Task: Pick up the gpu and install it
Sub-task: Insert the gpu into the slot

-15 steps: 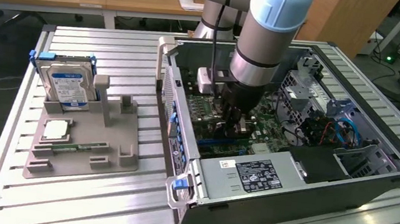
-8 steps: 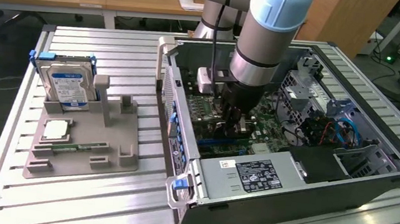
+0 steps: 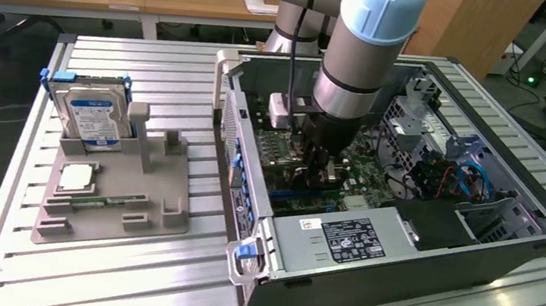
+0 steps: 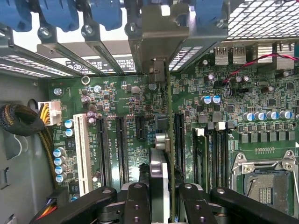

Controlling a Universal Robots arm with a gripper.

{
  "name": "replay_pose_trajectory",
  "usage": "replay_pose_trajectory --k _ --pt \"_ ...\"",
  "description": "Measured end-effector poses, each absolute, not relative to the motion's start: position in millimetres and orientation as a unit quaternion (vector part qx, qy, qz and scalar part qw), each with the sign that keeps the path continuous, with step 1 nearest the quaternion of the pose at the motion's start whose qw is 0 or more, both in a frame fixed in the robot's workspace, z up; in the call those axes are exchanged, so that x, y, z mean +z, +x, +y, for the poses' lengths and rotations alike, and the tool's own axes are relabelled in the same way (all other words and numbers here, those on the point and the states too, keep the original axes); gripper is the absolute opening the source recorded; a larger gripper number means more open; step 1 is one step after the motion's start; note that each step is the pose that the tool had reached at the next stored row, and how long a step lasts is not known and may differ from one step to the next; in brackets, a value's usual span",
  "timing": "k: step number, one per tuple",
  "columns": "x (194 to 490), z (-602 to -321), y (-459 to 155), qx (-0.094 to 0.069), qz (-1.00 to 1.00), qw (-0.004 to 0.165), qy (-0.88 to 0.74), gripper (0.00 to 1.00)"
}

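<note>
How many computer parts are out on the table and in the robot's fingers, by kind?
Hard drive, standing in the grey holder: 1
Processor chip: 1
Memory stick: 1
Gpu, held edge-on in the fingers over the motherboard: 1
Total: 4

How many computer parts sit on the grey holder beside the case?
3. A hard drive stands upright at the holder's far end; a square processor chip lies flat nearer the camera; a narrow memory stick lies beside that chip. None appears hidden.

Open computer case (image 3: 386,233) on slatted table (image 3: 108,273), parts tray (image 3: 117,190) (hard drive (image 3: 91,120) upright) at exterior view's left
</note>
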State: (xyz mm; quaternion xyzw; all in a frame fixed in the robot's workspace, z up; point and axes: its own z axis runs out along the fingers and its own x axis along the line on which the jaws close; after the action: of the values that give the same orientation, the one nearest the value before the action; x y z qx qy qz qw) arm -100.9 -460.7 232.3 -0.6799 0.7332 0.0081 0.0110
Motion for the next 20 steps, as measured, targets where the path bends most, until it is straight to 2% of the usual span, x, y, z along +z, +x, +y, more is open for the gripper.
replay_pose_trajectory --k 20 --pt "232.5 -459.9 -100.9 0.008 0.733 0.011 -0.680 0.28"
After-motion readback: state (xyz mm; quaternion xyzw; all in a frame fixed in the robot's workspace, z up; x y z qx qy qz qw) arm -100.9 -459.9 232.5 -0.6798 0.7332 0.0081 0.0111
